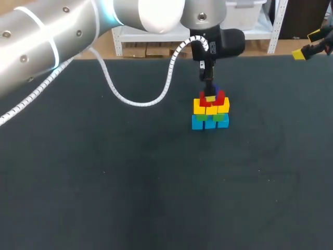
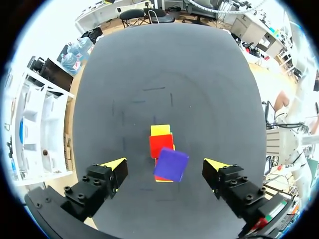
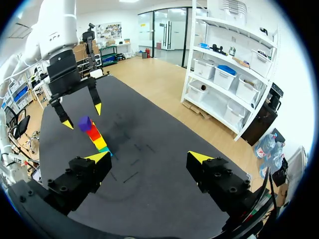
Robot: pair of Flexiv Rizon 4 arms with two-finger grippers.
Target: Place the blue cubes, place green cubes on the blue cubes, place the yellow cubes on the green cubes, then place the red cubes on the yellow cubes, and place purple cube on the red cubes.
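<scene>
Stack (image 1: pixel 210 110) is sitting right of the table (image 1: pixel 104 182) centre, toward the far edge but well apart from every edge. Layers going up: blue cubes (image 1: pixel 209 123), green cubes (image 1: pixel 218 117), yellow cubes (image 1: pixel 210 108), red cubes (image 1: pixel 219 98). Purple cube (image 2: pixel 171 166) is resting on the reds, twisted out of line with them.

Left gripper (image 3: pixel 82 116) is hanging straight over the stack with its fingers spread wide. The purple cube is between them, touching neither.

Left arm (image 1: pixel 52 36) is coming in from the far-left corner, its white coiled cable (image 1: pixel 138 101) looping low over the table.

Right gripper (image 3: pixel 148 157) is sitting off at the far-right corner, well apart from the stack, fingers apart and gripping nothing.

Dark tabletop is running wide from the stack to the near edge.
</scene>
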